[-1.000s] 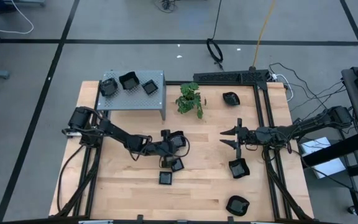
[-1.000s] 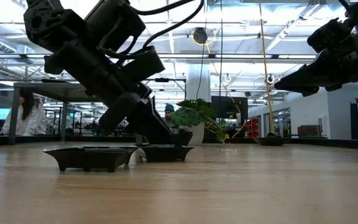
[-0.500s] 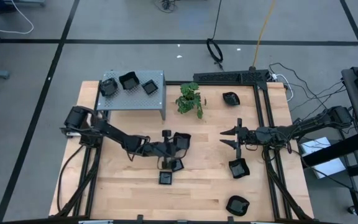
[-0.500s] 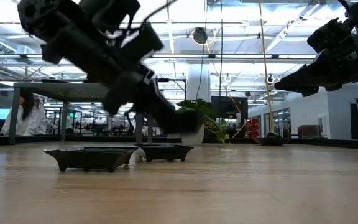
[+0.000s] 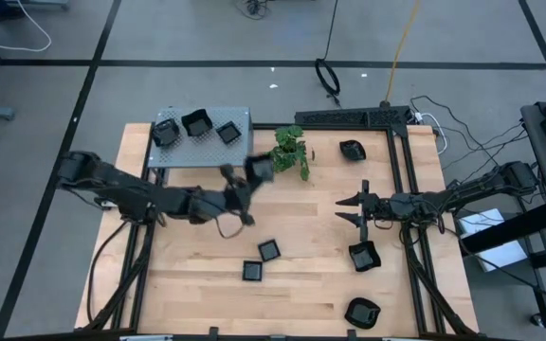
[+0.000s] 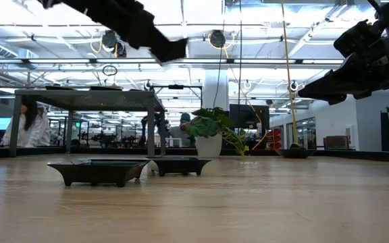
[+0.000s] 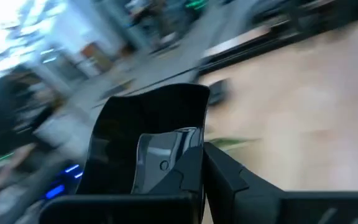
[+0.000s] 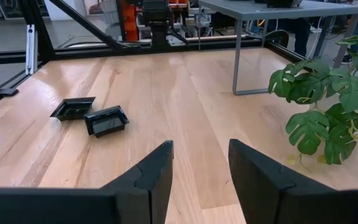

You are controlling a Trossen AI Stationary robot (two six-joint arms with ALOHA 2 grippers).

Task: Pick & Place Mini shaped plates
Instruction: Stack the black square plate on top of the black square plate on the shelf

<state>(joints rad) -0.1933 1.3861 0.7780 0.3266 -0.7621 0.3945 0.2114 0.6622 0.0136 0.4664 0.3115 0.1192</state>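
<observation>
- High view: the left gripper (image 5: 254, 172) was clamped on one small black plate (image 5: 260, 168), holding it in the air just beside the front corner of the grey shelf (image 5: 245, 142) and near the potted plant (image 5: 290, 150). The shelf lay toward the back-left of the jaws, so the coming move looked like a short carry that way. Three plates (image 5: 195, 123) already sat on the shelf top. Two more plates (image 5: 261, 260) lay on the worktop (image 5: 311, 284) in front of the left arm. The right gripper (image 5: 351, 206) waited well apart on the right, jaws part open and empty, with a plate (image 5: 363, 256) just in front of it, another (image 5: 362, 312) nearer the front edge and one (image 5: 352, 150) toward the back.
- Low view: the held plate (image 6: 169, 51) hung above the level of the shelf top (image 6: 86, 91), which the high view could not show. It probably had the height to pass over the edge. The two loose plates (image 6: 96, 170) rested flat on the worktop.
- Left wrist view: this alone showed the grip. The jaws pinched the rim of the plate (image 7: 148, 134), which stood tilted, its hollow facing the camera. The background was blurred.
- Right wrist view: the right arm's fingers (image 8: 146, 177) stood apart with nothing between them. Beyond them lay the two loose plates (image 8: 91, 115), touching each other, and the plant (image 8: 328, 106).
</observation>
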